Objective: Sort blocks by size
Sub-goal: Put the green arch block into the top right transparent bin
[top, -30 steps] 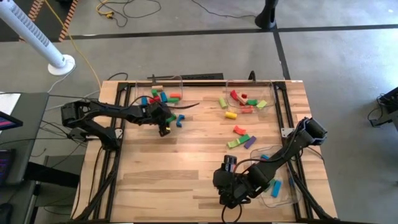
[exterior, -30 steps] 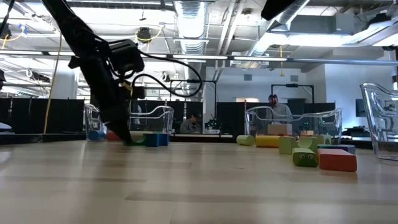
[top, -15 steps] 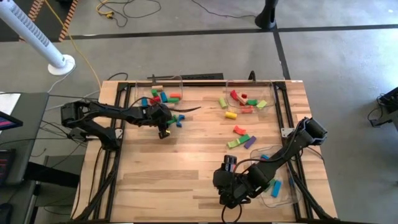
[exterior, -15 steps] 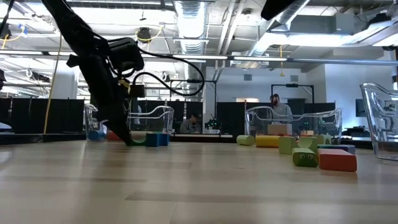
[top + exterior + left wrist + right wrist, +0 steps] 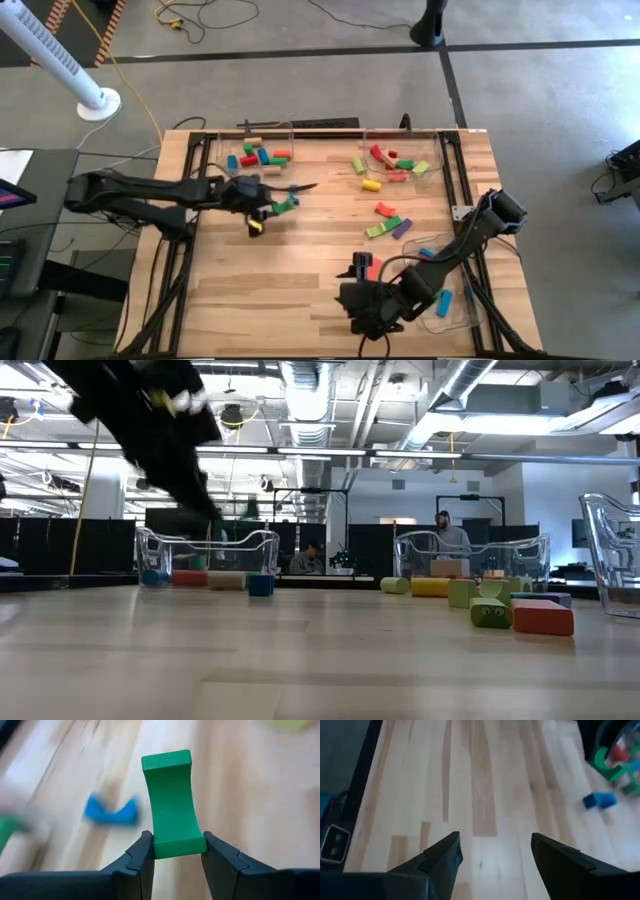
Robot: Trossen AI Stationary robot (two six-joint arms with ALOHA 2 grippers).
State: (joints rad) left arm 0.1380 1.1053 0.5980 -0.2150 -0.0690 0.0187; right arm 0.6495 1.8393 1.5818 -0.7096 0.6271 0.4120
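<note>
My left gripper (image 5: 174,845) is shut on a green block (image 5: 171,795), a short curved piece, and holds it above the table's far left part (image 5: 274,208). Just beyond it a blue block (image 5: 111,810) lies on the wood (image 5: 292,190). The other blocks lie in two clear trays at the far edge (image 5: 258,155) (image 5: 395,160), and a few lie loose right of centre (image 5: 388,222). My right gripper (image 5: 492,850) stands open over bare wood near the front edge (image 5: 352,298), with nothing between its fingers. My left gripper pinches the green block's near end (image 5: 172,842) between its two fingers (image 5: 142,852), one on each side face. The fingers slant down from the table's left. The block sticks out forward past the fingertips, lifted clear of the table.
A third clear tray (image 5: 445,300) with blue pieces sits at the near right. Dark frame rails (image 5: 185,230) run along both table sides. Bare wood lies in the middle and near left. People sit in the room far beyond the table (image 5: 440,530).
My left gripper has shut on the green block, then risen well above the table and drawn back a little toward the left and near edges, lifting the block clear. The blue block has stayed on the wood. My right gripper's wrist has rolled slightly in place.
</note>
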